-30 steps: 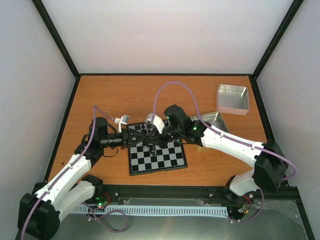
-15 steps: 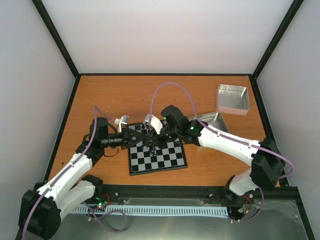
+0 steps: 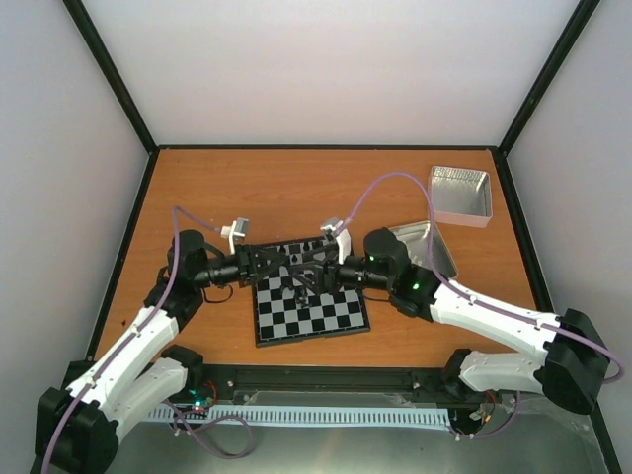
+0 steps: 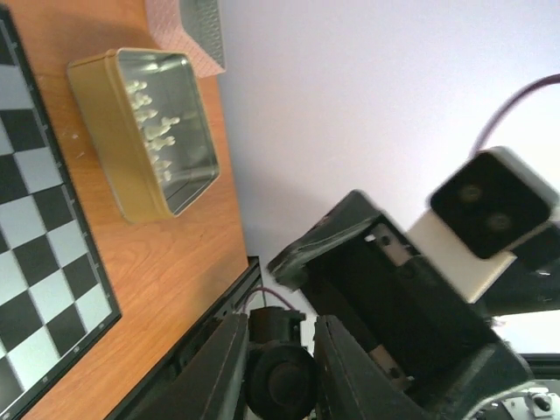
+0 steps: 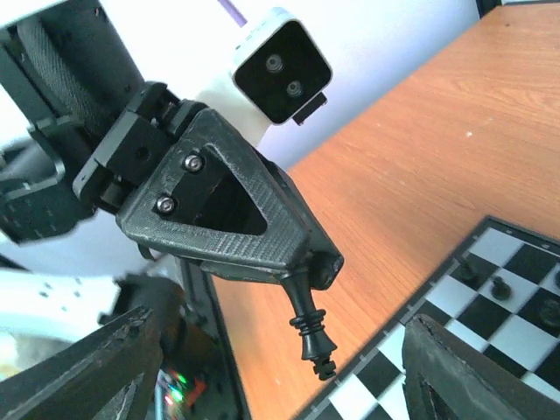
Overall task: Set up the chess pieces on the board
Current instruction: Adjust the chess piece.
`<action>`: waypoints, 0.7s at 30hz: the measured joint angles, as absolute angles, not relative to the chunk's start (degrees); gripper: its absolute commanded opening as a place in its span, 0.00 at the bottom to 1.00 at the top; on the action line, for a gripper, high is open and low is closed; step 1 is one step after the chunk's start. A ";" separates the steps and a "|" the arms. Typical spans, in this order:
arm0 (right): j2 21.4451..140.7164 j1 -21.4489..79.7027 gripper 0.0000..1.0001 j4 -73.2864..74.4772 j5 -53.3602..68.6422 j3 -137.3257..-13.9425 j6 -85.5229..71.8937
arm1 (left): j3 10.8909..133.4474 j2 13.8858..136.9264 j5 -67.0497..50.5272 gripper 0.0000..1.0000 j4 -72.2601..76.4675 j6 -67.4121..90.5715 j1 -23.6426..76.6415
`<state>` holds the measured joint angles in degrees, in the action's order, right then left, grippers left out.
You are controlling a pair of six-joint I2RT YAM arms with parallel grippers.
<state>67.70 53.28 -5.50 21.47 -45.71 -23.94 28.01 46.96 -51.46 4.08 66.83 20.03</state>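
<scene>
Light: bright, even, diffuse, from overhead.
Shadows: faint, soft-edged on the table (image 3: 247, 188).
Glare: sheen on the tin (image 4: 101, 144) walls; light board (image 4: 35, 219) squares slightly washed.
Left wrist view: wall (image 4: 350, 87) overexposed; left gripper's fingers (image 4: 219, 367) soft.
Right wrist view: held chess piece (image 5: 313, 328) sharp; right gripper's fingers (image 5: 79, 367) blurred at the lower corners.

The chess piece (image 5: 311, 328) is black, the board (image 3: 316, 318) checked black-and-grey.
</scene>
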 measured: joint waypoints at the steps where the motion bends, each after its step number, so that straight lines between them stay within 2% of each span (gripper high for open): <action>1: 67.20 53.28 0.75 -9.37 21.28 -43.90 -27.24 | 28.21 46.96 -51.40 0.13 5.21 68.23 20.03; 6: 69.52 53.30 0.72 -21.65 18.24 -39.97 -40.60 | 29.34 47.00 -50.48 0.14 11.40 76.16 20.03; 15: 73.06 54.11 0.40 -38.28 17.93 -38.50 -52.77 | 31.53 48.21 -49.10 0.15 19.73 85.62 20.03; 21: 74.85 55.02 0.36 -46.72 17.74 -36.62 -56.73 | 31.55 48.18 -48.84 0.15 20.14 86.83 20.03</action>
